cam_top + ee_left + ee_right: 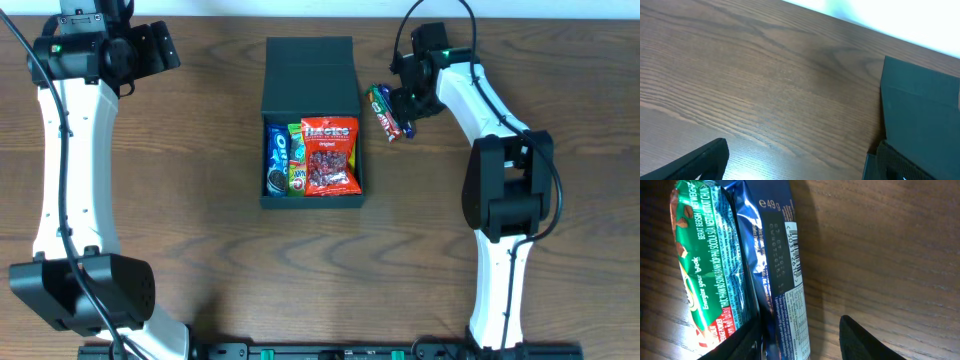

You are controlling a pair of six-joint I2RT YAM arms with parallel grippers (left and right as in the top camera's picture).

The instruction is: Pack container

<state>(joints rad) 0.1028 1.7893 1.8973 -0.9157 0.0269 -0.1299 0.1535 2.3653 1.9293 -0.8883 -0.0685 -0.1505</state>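
The container (310,80) is a dark box in the middle of the table, its flap lid open toward the back. It holds a red snack bag (330,155), a green-yellow bag (296,160) and a blue cookie pack (277,160). A green snack bar (705,265) and a blue snack bar (775,270) lie side by side on the table right of the box (387,111). My right gripper (800,330) is open and low over them, its fingers either side of the blue bar. My left gripper (797,150) is open and empty over bare table left of the lid (920,100).
The wooden table (200,200) carries nothing else. The left arm (70,150) stands along the left side and the right arm (500,190) along the right. The far table edge runs just behind the lid.
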